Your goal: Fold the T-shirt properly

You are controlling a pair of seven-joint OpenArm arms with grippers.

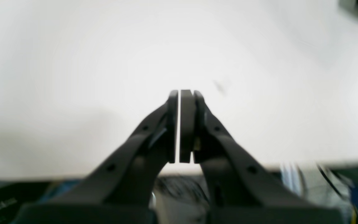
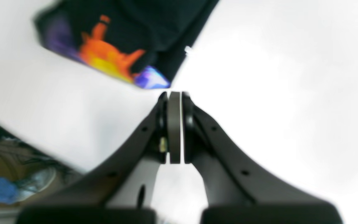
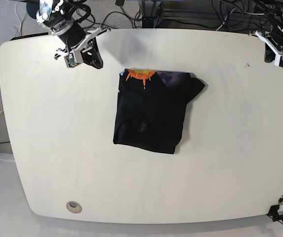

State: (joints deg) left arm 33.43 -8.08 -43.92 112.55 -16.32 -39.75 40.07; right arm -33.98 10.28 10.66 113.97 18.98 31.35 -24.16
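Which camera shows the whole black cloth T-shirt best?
The base view: the folded black cloth T-shirt lies fully visible mid-table. The right wrist view catches only a blurry corner with the orange, yellow and purple print. The left wrist view shows only a small black bit of it at the upper right corner.

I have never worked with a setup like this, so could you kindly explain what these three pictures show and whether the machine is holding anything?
This is a robot with two arms at a white table. One picture looks down from above; the other two come from cameras on each wrist, looking along the dark fingers.

In the overhead view, the right end effector is at the upper left and the left end effector at the upper right.

In the middle lies the T-shirt, black and folded into a rough rectangle, with an orange and purple print showing along its far edge. The right wrist camera sees that print too.

Both end effectors are shut and hold nothing; each is away from the cloth, and the left wrist camera shows mostly bare table, with a black bit of the cloth at the upper right corner.
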